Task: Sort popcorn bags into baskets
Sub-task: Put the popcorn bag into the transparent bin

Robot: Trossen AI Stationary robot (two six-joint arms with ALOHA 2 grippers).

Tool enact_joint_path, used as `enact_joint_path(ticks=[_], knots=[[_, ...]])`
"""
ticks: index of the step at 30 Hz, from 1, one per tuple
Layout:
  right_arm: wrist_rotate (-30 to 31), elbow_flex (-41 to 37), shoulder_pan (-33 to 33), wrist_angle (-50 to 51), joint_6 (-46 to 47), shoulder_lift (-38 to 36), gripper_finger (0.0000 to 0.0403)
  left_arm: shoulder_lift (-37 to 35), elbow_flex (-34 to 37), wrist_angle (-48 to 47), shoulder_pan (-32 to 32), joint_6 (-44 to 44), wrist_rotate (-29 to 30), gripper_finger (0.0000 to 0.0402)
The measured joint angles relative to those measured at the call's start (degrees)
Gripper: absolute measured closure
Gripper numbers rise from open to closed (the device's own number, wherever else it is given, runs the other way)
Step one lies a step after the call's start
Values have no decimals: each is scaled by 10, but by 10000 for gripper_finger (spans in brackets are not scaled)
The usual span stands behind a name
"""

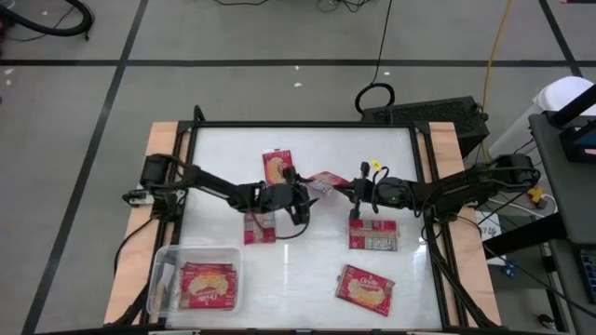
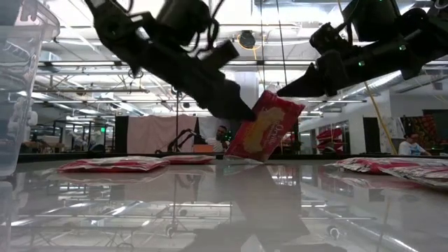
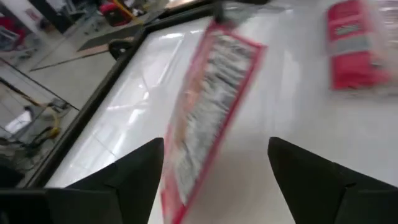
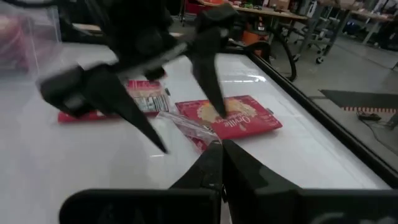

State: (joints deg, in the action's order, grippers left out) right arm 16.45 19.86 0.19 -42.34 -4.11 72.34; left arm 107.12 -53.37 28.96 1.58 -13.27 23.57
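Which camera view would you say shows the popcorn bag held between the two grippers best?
The low view: the popcorn bag shows tilted above the table. The high view shows it small; the left wrist view, blurred; the right wrist view, edge-on.

Grey floor (image 1: pixel 74 121) crossed by dark lines; beyond, perhaps a workshop under ceiling lights (image 2: pixel 294 21).

Only a partly legible cursive brand word, seemingly beginning "Orv", across the yellow-cream front of the flat red popcorn packet (image 4: pixel 233 119) lying on the white table; the back-panel print on the tilted red packet (image 3: pixel 208 112) too blurred to read.
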Motion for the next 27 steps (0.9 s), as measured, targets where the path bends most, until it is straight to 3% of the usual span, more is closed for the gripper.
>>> enact_joint_path(ticks=[3, 6, 15, 17, 21, 27], knots=[[0, 0, 0, -4, 23, 0, 403, 20, -5, 19, -18, -13, -11, 125], [0, 0, 0, -5, 44, 0, 403, 30, -8, 24, -31, -10, -15, 167], [0, 0, 7, -37, 55, 0, 403, 11, -9, 31, -37, -14, -56, 373], [0, 0, 11, -51, 57, 0, 403, 4, -9, 25, -36, -3, -57, 384], [1, 2, 23, -88, 83, -11, 392, -22, -8, 9, -29, 34, -60, 366], [31, 3, 46, -76, 95, -67, 352, -119, -8, -109, -22, 88, -61, 386]])
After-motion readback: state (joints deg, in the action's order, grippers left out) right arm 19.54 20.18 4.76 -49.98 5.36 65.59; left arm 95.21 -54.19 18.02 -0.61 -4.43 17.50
